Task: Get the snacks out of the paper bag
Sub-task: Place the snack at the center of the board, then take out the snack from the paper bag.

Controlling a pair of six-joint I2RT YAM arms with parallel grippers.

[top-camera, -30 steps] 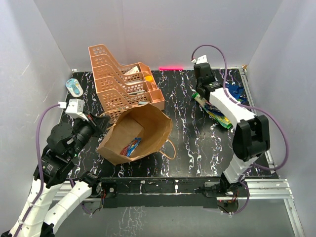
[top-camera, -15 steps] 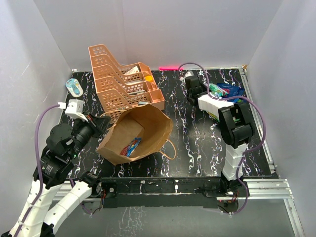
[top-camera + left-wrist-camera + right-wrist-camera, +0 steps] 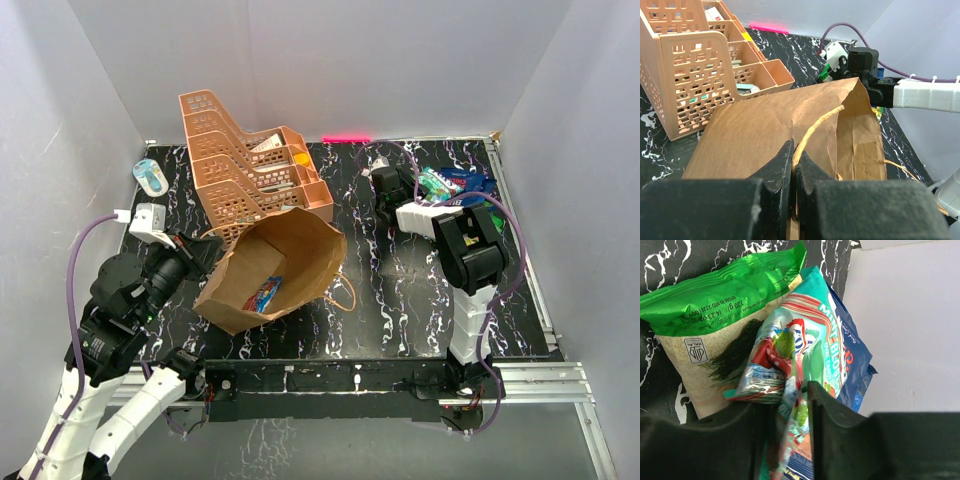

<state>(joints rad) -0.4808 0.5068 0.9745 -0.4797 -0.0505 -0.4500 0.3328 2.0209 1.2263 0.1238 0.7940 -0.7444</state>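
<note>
The paper bag (image 3: 290, 250) lies tilted on the bench (image 3: 390, 300) with its mouth open toward the arms. The left jaws are pressed together on its twine handle (image 3: 815, 125) at the rim, I think to keep the mouth wide and the bag steady for reaching in. Inside the bag, near its bottom, one small colourful packet (image 3: 265, 295) is left, so the task is not finished. The other snacks lie in a pile well apart from the bag, at the far corner on the right arm's side. There is a green bag (image 3: 715, 300), a teal packet (image 3: 825, 340) and a blue bag (image 3: 857, 365) under them. The right jaws stand on either side of the crumpled part of the teal packet on this pile — whether they pinch it or only frame it, I cannot tell. The green bag reads "120 g (4.23 oz)", turned upside down in this view; the teal packet reads "MINT BLO" — the rest is hidden.
</note>
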